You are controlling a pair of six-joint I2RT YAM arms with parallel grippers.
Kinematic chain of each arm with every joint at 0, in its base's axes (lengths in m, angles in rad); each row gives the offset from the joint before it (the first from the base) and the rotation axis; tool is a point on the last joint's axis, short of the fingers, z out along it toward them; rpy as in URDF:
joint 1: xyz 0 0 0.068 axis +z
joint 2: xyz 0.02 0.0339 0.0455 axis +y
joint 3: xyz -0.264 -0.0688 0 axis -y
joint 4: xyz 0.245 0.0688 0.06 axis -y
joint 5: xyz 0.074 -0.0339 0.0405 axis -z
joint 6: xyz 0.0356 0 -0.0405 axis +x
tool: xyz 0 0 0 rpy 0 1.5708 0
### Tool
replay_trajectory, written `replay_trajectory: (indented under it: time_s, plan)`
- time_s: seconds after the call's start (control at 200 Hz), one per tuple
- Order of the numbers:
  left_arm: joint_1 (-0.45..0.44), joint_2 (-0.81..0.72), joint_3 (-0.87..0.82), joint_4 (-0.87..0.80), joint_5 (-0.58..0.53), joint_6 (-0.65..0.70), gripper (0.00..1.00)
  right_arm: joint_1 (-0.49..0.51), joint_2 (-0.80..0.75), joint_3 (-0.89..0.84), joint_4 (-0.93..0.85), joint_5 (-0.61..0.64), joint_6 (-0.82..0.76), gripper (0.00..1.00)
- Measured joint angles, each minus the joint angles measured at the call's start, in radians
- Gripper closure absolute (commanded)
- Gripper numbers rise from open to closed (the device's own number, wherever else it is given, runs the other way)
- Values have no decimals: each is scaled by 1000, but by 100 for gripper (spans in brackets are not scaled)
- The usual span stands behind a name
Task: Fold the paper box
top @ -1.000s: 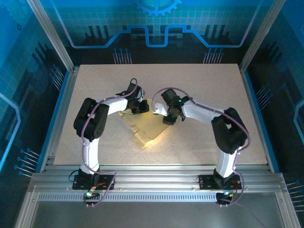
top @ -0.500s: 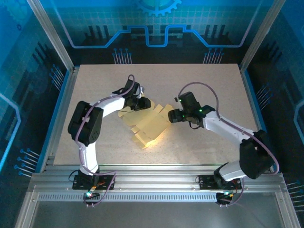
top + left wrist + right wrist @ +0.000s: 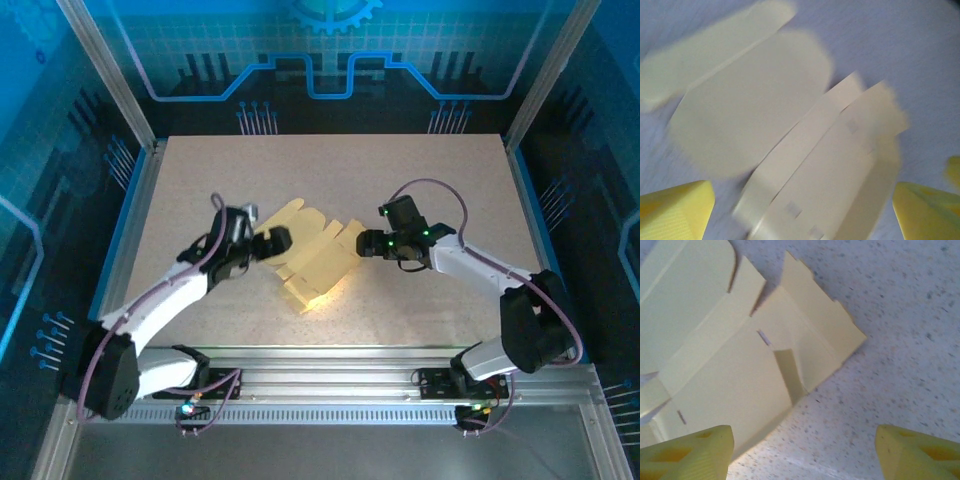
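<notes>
The paper box [image 3: 318,262], a flat unfolded blank on the surface [image 3: 430,180], lies between the left hand [image 3: 272,241] over its left flaps and the right hand [image 3: 367,243] beside its right edge, both spread wide and empty.

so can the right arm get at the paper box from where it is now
Probably yes. The right gripper sits open at the right edge of the paper box, with nothing else between them; the left gripper is at the opposite edge.
</notes>
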Motion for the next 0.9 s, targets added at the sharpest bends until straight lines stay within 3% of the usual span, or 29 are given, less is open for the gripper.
replay_trajectory:
  time_s: [0.175, 0.445, 0.565, 0.9]
  plan:
    - [0, -79, -217, 7, -7, -187, 15, 2, 36, 5, 19, -58, 114, 33]
    - [0, 16, -239, 168, 8, -385, 22, 42, 44, -89, 78, -125, 364, 32]
    - [1, 129, -210, 206, 26, -420, 26, 48, 47, -92, 101, -143, 412, 32]
    - [18, 206, -148, 119, 34, -436, 48, 62, 100, -98, 207, -217, 498, 36]
